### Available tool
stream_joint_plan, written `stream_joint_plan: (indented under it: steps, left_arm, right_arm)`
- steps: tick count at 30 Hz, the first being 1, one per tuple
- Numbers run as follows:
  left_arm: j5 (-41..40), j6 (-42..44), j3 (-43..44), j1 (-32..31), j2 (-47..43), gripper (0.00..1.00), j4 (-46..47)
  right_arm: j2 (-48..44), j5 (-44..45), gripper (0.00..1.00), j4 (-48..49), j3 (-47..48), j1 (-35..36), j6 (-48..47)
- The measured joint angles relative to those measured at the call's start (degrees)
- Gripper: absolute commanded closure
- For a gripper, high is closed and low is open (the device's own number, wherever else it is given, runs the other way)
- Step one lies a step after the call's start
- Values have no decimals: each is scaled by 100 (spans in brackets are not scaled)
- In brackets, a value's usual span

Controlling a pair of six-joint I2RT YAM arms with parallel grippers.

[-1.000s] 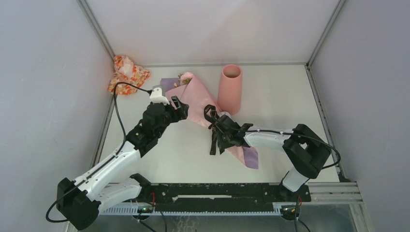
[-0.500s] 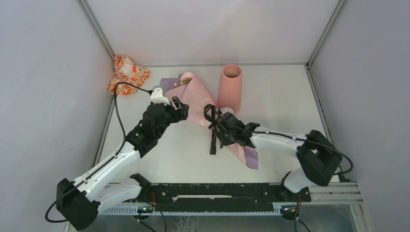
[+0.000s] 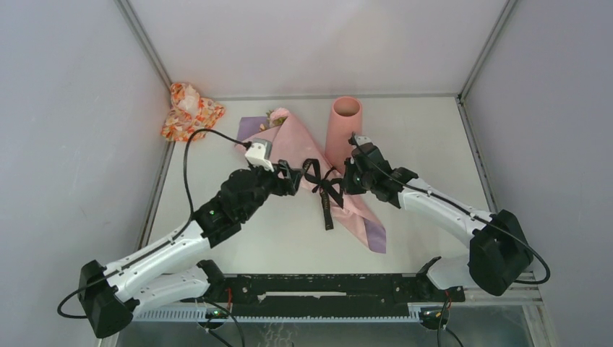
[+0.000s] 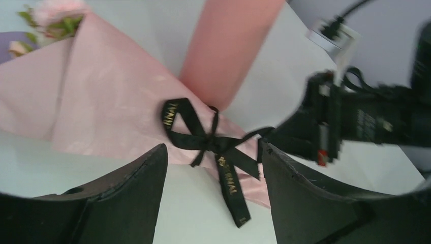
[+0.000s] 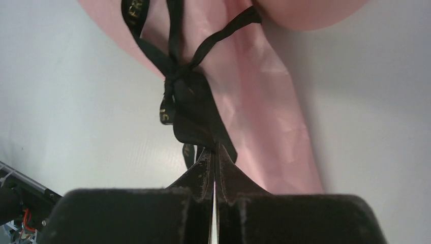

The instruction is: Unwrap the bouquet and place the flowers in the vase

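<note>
Between the two pincers lies the black ribbon (image 3: 323, 189), knotted around the bouquet (image 3: 289, 144). The right pincer (image 3: 348, 176) has its tips pressed together on one tail of that ribbon; from the right wrist, the tail runs from the knot straight into the closed tips. The right arm reaches from its base with the elbow far out to the right and the forearm slanting back toward the middle. The left pincer (image 3: 293, 179) is spread wide just left of the knot, and from its wrist the bow sits framed between the two fingers. Whether it touches the paper I cannot tell. Its arm stretches in one long diagonal from the near left.

Just behind the right pincer stands the vase (image 3: 343, 130), upright beside the pink paper. The flowers (image 3: 278, 114) peep from the wide end, beyond the left pincer. The white table (image 3: 419, 144) is boxed in by pale walls. An orange-red cloth bundle (image 3: 189, 110) lies in the far left corner, well apart from the left pincer.
</note>
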Motion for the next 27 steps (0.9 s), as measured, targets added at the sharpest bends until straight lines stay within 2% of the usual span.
stream_joint_plan:
  steps: [5, 11, 22, 27]
  left_arm:
    - [17, 122, -116, -481, 240, 29, 326]
    - [190, 0, -153, -782, 1027, 28, 627]
    - [704, -870, 33, -1073, 2299, 27, 817]
    - [1117, -1460, 284, -1073, 2839, 38, 992]
  right_arm:
    - [297, -339, 100, -7, 166, -350, -136]
    - [501, -636, 100, 2, 232, -551, -245]
    - [605, -885, 100, 15, 352, -686, -435]
    - [616, -918, 100, 17, 354, -793, -496]
